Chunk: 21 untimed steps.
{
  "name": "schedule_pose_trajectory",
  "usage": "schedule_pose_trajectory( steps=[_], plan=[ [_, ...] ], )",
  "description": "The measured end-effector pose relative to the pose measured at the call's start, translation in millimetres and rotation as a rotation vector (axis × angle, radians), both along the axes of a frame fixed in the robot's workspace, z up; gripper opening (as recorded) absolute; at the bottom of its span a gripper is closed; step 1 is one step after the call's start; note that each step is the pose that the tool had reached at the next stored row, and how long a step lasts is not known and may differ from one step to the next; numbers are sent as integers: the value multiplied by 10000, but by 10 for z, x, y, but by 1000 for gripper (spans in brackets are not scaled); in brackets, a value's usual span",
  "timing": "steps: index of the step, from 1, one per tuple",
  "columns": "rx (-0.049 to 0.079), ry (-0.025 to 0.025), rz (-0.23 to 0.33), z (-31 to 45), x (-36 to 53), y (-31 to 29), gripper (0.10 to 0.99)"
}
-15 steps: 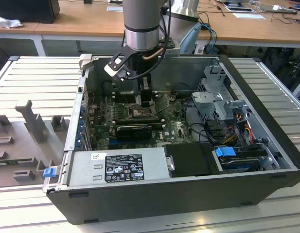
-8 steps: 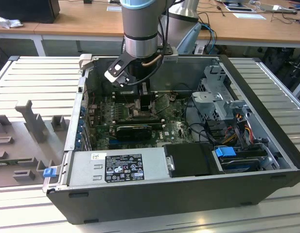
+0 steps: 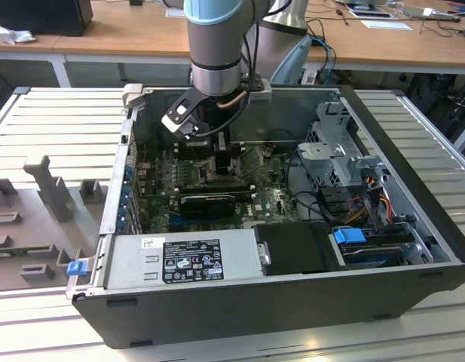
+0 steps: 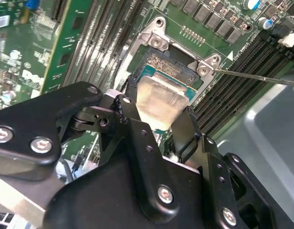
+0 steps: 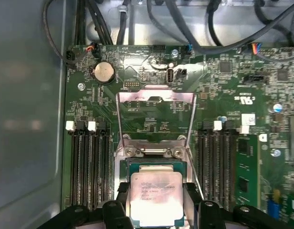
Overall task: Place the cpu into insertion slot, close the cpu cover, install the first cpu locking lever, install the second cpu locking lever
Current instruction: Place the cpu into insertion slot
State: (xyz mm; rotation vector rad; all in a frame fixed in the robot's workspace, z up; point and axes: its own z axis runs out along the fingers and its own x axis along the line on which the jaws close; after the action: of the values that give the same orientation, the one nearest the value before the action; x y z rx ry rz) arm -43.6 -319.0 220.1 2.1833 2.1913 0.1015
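In both wrist views my gripper point(image 5: 156, 196) point(image 4: 158, 117) is shut on the cpu point(image 5: 155, 200) point(image 4: 161, 98), a silvery square chip pinched on two opposite edges by the black fingers point(image 5: 122, 192). The chip hangs close over the insertion slot point(image 5: 156, 165) point(image 4: 158, 62), covering most of it; whether it touches I cannot tell. The cpu cover point(image 5: 137, 94), a thin metal frame, stands flipped open beyond the slot. A thin lever rod point(image 4: 256, 76) sticks out beside the socket. In the exterior view the gripper point(image 3: 217, 162) reaches down into the open computer case over the green motherboard point(image 3: 273, 200).
Black memory slots point(image 5: 87, 162) flank the socket on both sides. A coin battery point(image 5: 103, 71) and cables lie beyond the cover. In the case stand a power supply point(image 3: 187, 260), a grey drive cage point(image 3: 341, 158) and a black card point(image 3: 209, 202).
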Motion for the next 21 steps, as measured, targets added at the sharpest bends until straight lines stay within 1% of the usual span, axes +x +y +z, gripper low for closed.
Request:
schedule_pose_trajectory(
  steps=[2, 4, 11, 14, 20, 21],
  plan=[
    [-1, 0, -81, -59, -17, 5, 533],
    [0, 1, -79, -96, -17, 6, 533],
    [-1, 6, -236, -137, -22, 7, 533],
    [0, 19, -264, -188, -23, 7, 533],
    [-1, 20, -265, -189, -23, 7, 533],
    [-1, 21, -265, -189, -23, 6, 545]
  ],
)
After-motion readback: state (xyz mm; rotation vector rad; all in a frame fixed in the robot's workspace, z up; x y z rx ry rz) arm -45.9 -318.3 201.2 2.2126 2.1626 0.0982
